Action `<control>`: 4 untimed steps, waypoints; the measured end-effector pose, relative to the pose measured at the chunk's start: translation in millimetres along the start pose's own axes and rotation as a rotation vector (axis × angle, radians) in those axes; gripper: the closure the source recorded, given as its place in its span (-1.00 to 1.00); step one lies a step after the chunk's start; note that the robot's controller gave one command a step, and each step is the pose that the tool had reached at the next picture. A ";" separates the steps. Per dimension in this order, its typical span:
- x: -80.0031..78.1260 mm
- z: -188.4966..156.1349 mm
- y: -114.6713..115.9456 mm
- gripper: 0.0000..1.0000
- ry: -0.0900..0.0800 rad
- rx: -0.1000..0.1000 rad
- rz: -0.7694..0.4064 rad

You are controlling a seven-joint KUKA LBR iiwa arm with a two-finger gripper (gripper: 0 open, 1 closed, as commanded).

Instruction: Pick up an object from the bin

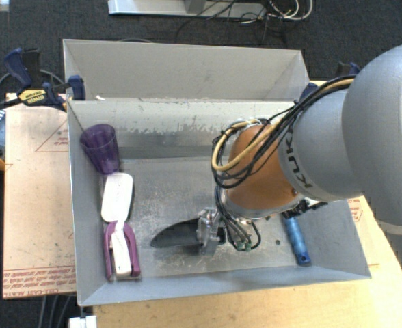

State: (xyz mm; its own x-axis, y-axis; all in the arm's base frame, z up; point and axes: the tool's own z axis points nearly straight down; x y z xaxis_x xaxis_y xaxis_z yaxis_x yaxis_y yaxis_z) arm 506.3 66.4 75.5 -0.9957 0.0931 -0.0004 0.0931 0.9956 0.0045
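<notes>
Gripper (208,238) low over front-middle of bin (187,125), at right end of black scoop-shaped thing (173,236) lying on floor. Jaws released or clenched: cannot tell. Blue marker (295,239) just right; purple cup (100,149) far-left corner.

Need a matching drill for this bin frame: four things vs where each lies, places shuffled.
1 purple translucent plastic cup
2 blue cylindrical marker
3 white oblong plastic bar
4 black flat pointed piece

A right beside the end effector
B upper-left corner
C left side, midway
D lower right

Pairs: 1-B, 2-D, 3-C, 4-A
</notes>
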 end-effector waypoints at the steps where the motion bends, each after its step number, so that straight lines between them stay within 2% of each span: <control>1: 0.0 0.0 0.0 1.00 0.000 0.000 0.000; 3: 0.0 0.0 0.0 1.00 0.000 0.000 0.000; 4: 0.2 0.2 -0.3 -1.00 0.001 0.001 0.000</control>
State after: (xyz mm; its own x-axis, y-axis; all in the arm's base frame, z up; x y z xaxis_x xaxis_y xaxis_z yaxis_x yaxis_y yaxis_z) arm 506.1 66.1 75.3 -0.9956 0.0933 0.0006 0.0933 0.9956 0.0040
